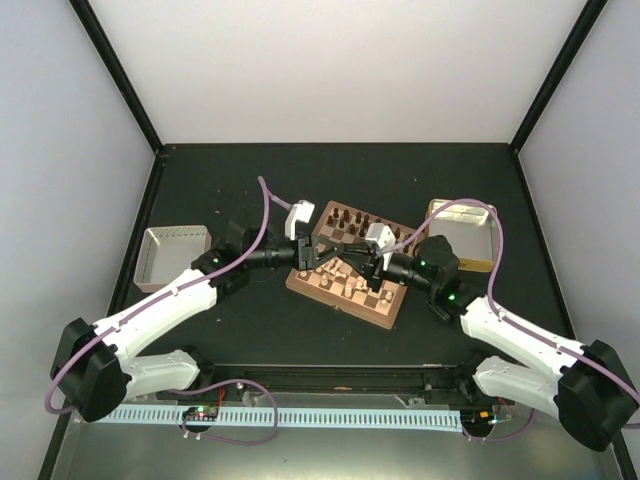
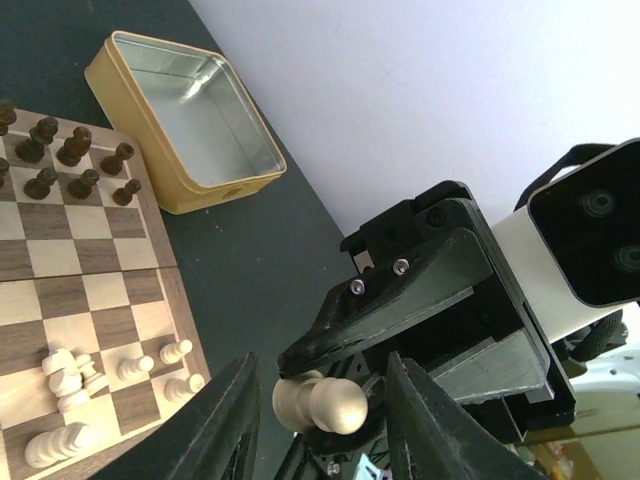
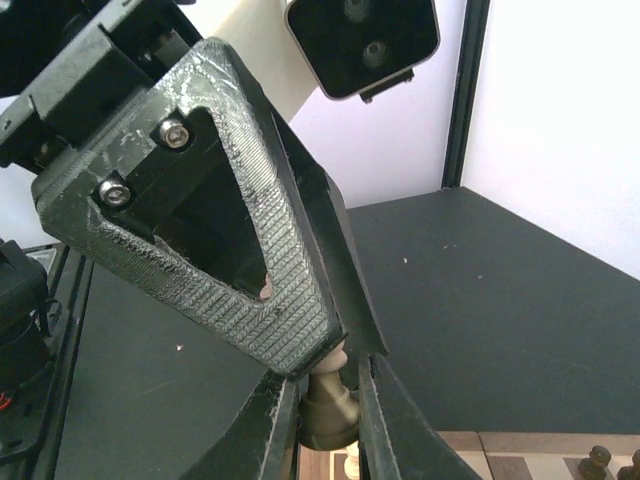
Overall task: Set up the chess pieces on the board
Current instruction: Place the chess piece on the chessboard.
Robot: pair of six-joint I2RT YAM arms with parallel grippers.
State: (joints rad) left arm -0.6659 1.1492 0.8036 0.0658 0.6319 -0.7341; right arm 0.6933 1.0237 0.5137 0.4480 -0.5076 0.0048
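Observation:
The chessboard [image 1: 340, 300] lies mid-table, dark pieces [image 1: 345, 216] in its far rows and cream pieces [image 1: 350, 287] near. Both grippers meet above it. My right gripper [image 3: 330, 400] is shut on the base of a cream pawn [image 3: 330, 420] and holds it in the air. My left gripper [image 2: 322, 375] is open, its jaws either side of that pawn's [image 2: 320, 405] head with small gaps. In the top view the left gripper [image 1: 335, 255] and right gripper [image 1: 362, 268] nearly touch; the pawn is hidden there. The left wrist view shows the board [image 2: 90, 280], standing dark pieces [image 2: 70, 160] and cream pieces [image 2: 70, 380], some heaped.
An empty gold tin [image 1: 462, 235] stands right of the board, also in the left wrist view [image 2: 190, 120]. A grey metal tray [image 1: 172, 255] sits at the left. Dark table surface surrounds the board; white walls and black posts enclose the cell.

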